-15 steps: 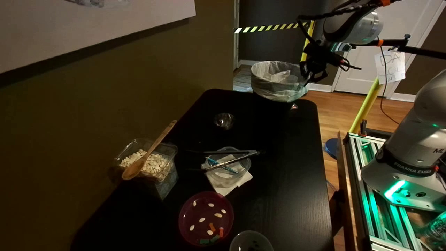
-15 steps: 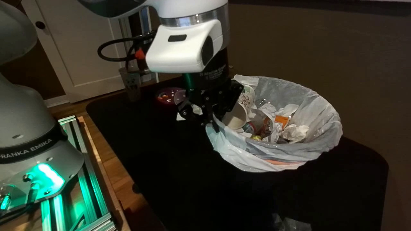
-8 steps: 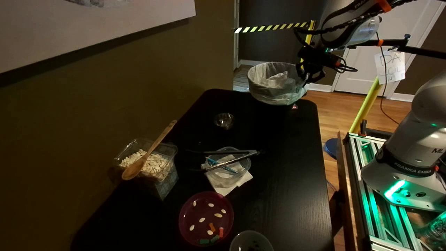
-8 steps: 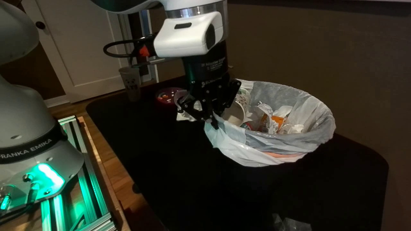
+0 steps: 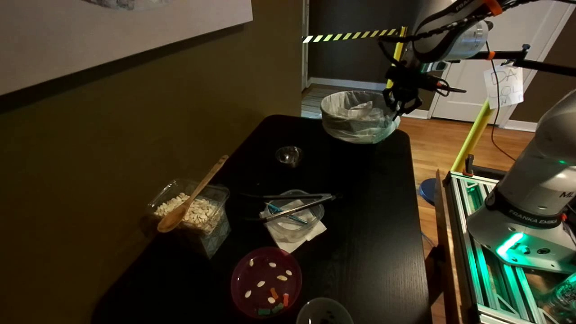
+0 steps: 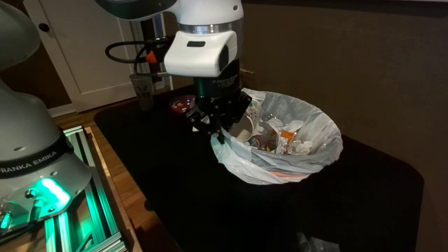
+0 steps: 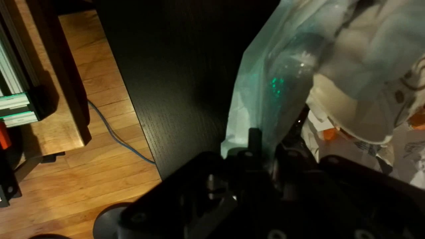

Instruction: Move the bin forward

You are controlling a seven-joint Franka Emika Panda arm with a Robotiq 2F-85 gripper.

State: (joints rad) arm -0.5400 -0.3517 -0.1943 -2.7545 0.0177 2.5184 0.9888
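Straddling its rim [image 6: 273, 156], the pincer [image 6: 223, 135] grips the bin [image 6: 259, 168].

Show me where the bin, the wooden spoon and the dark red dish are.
Bin [image 6: 259, 169]: in an exterior view, on its plastic-covered outer side.
Wooden spoon [image 5: 198, 190]: in an exterior view, on its handle.
Dark red dish [image 5: 266, 274]: in an exterior view, on a bare patch inside.
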